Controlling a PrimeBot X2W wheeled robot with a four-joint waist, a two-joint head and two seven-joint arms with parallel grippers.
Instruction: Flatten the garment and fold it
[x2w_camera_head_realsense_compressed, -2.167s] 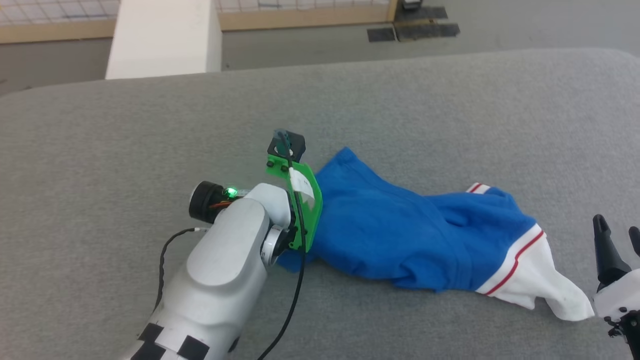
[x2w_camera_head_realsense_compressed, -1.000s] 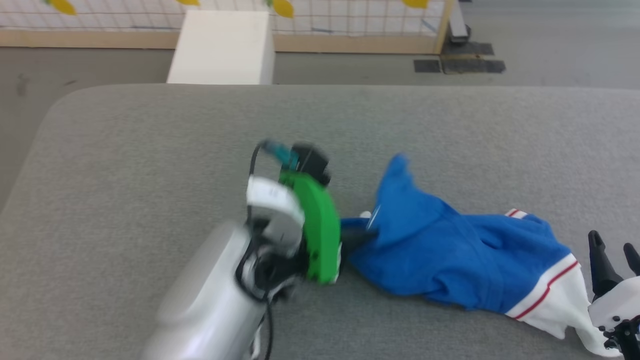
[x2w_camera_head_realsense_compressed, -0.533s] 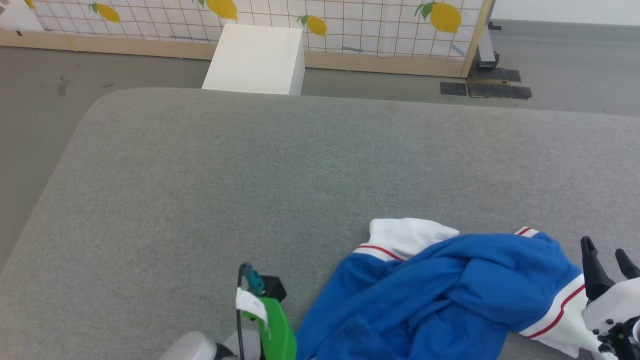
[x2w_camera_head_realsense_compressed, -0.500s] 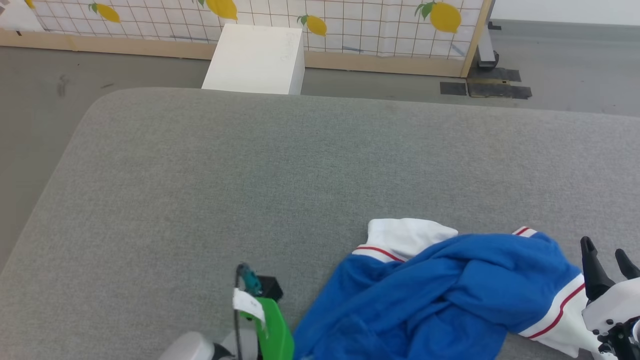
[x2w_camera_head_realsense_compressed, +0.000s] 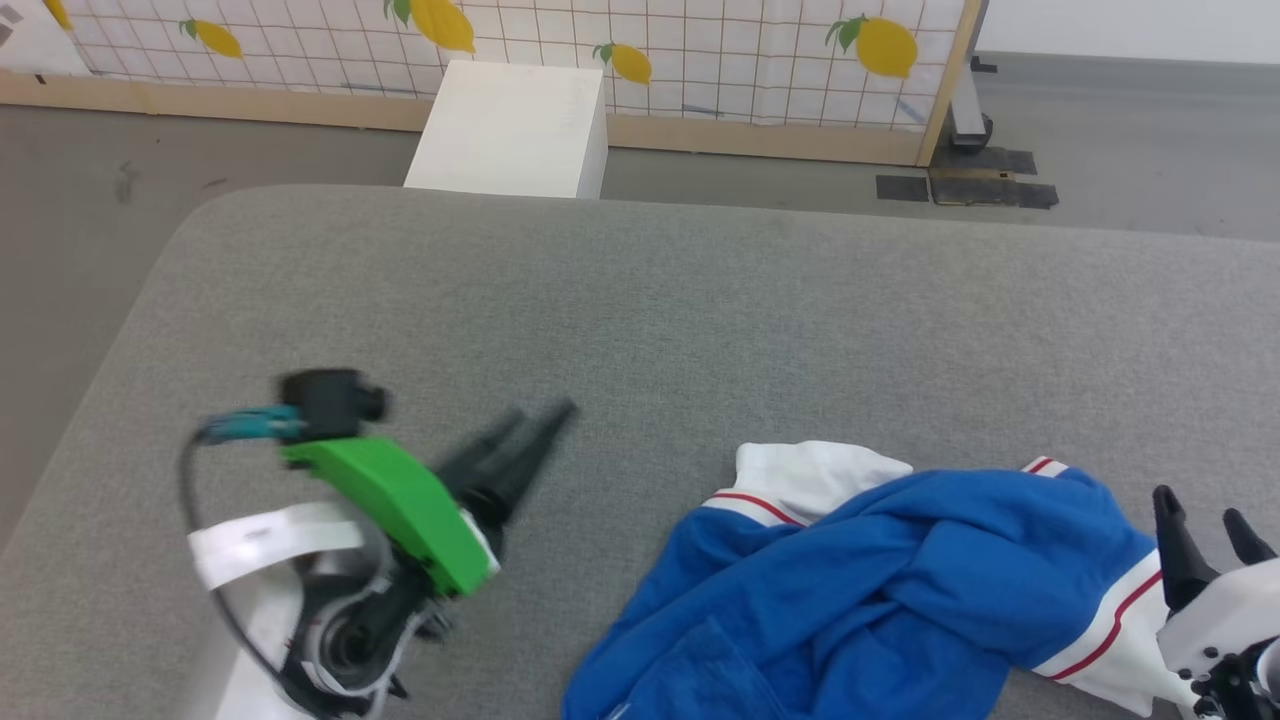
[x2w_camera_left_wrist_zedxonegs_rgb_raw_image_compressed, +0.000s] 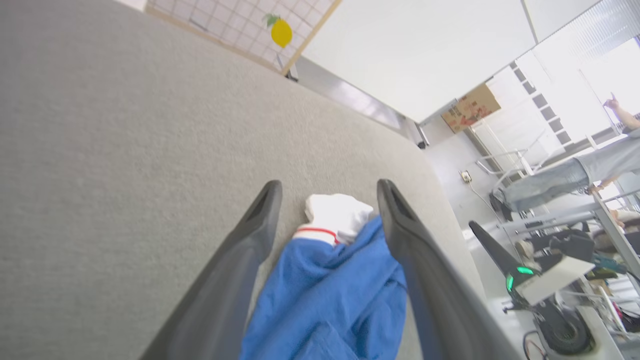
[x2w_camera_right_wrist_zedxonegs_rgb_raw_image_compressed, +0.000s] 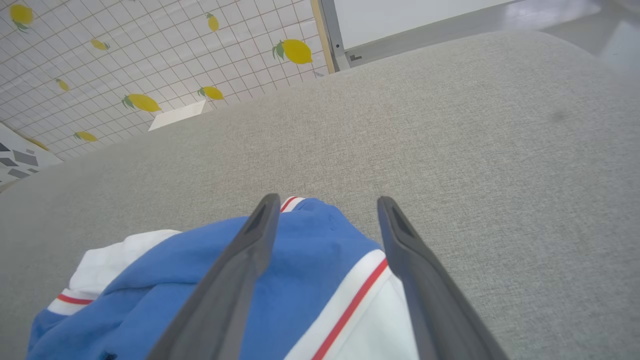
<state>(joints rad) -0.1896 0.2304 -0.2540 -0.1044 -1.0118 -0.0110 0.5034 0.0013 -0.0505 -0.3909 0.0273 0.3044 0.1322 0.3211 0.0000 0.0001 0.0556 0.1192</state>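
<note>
Left pincer (x2w_camera_head_realsense_compressed: 545, 412): half a second ago it sat low against the blue edge of the garment (x2w_camera_head_realsense_compressed: 900, 585). Now it is swung off to the left, above bare grey surface (x2w_camera_head_realsense_compressed: 640, 300) and well apart from the cloth. It is blurred in the head view. The left wrist view shows its fingers spread wide with nothing between them; the cloth lies beyond, untouched.

Garment has barely shifted in that half second. Against the picture from a second ago, allowing for the head camera tilting, it is no longer drawn out in a long strip. The blue body is heaped on itself, and a white sleeve (x2w_camera_head_realsense_compressed: 810, 472) is turned up at the far side.

Right pincer (x2w_camera_head_realsense_compressed: 1196, 505): same spot at lower right, fingers parted, gripping nothing. It stands just beside the other white, red-striped sleeve (x2w_camera_head_realsense_compressed: 1105, 660). The tips are held clear above the cloth.

Judgement: a release after a drag, so the garment is repositioned, not flattened. No print is visible, and both hem and collar are buried in folds. Flattening is still wholly to do, and a fresh grasp is needed.

Position: near edge of the surface, right of centre, running off the bottom of the head view.

Long axis: roughly left to right across that view. The blue body end points lower left and the striped sleeve points right, toward the right pincer.
</note>
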